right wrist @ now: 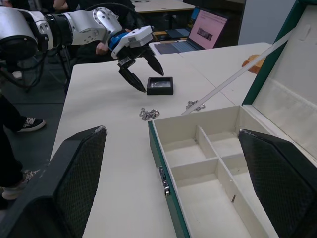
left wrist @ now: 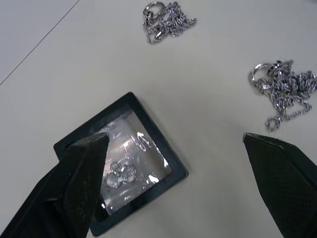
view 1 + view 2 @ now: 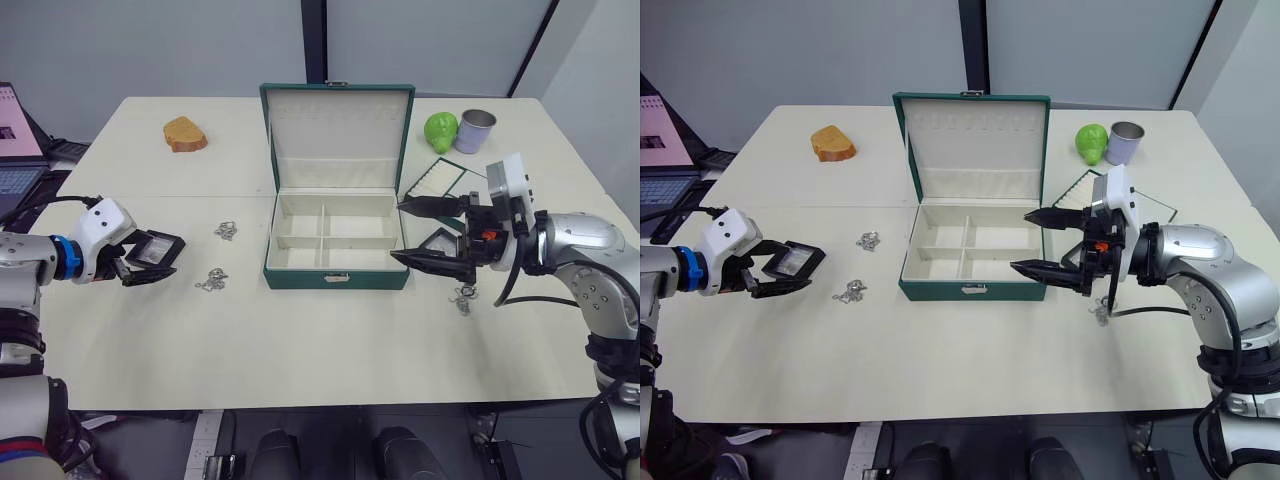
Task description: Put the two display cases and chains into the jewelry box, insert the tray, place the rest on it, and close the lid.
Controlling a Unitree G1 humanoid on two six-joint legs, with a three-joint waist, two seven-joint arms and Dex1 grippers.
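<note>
Nothing sits in the box yet: lid up, compartments bare. Left hand spread over one case on the worktop; chains beside. Right hand spread near the box. Tray unplaced.

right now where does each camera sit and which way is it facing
Head stereo pair: looks forward and down over the table at the open jewelry box, both arms showing.
Left wrist: looks down past the open left pincer at a display case and chains.
Right wrist: looks past the open right pincer across the box toward the left pincer; it shares the case and chains.
</note>
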